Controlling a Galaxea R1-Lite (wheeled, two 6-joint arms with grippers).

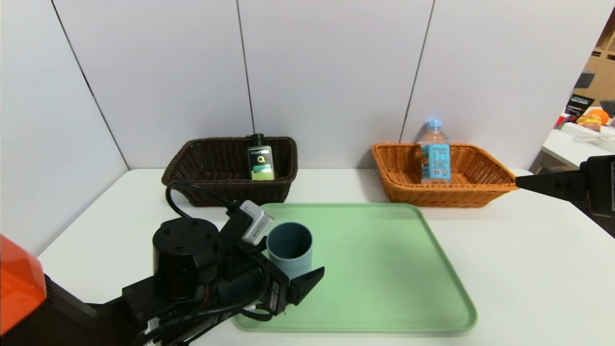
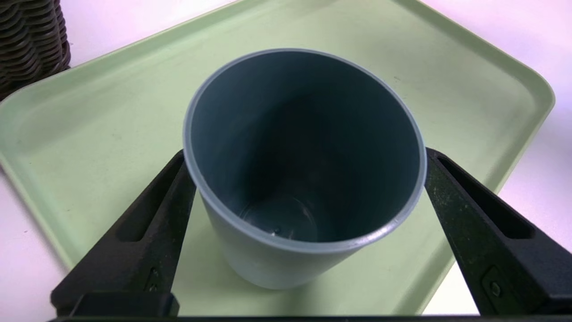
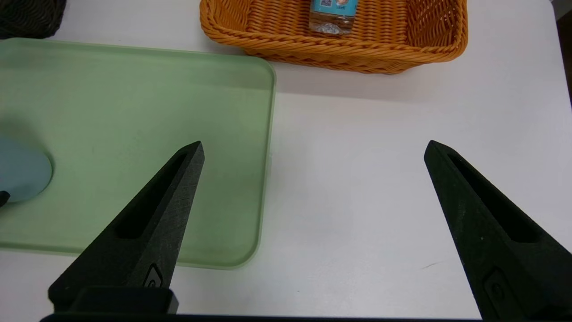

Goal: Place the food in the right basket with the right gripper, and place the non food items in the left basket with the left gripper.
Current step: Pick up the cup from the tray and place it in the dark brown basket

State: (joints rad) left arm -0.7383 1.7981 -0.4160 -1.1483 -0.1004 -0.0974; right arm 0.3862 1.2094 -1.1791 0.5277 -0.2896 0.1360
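Your L hand (image 1: 302,262) is at the near L part of the green tray (image 1: 375,269), jaws wide open, w/ one finger on each side of the blue-grey cup (image 2: 286,264). The cup stands upright on the tray, mouth up; you can see down to its bottom. Can't tell if the fingers press on it.

Your R hand (image 3: 315,147) is parked over the table (image 3: 357,214), off the R side of the tray, fingers spread wide, nothing btwn them.

At the far L you have the dark brown basket (image 1: 235,192), just past the tray's far edge. The black pump bottle (image 1: 261,163) w/ the green label is in it, toward the basket's R end, leaning a bit.

At the far R you have the orange wicker basket (image 1: 442,194). The clear water bottle (image 1: 436,161), lt blue cap & blue label, is in it, upright or nearly so, its cap above the rim. Both baskets sit on the table nr the white wall panels (image 1: 326,86).
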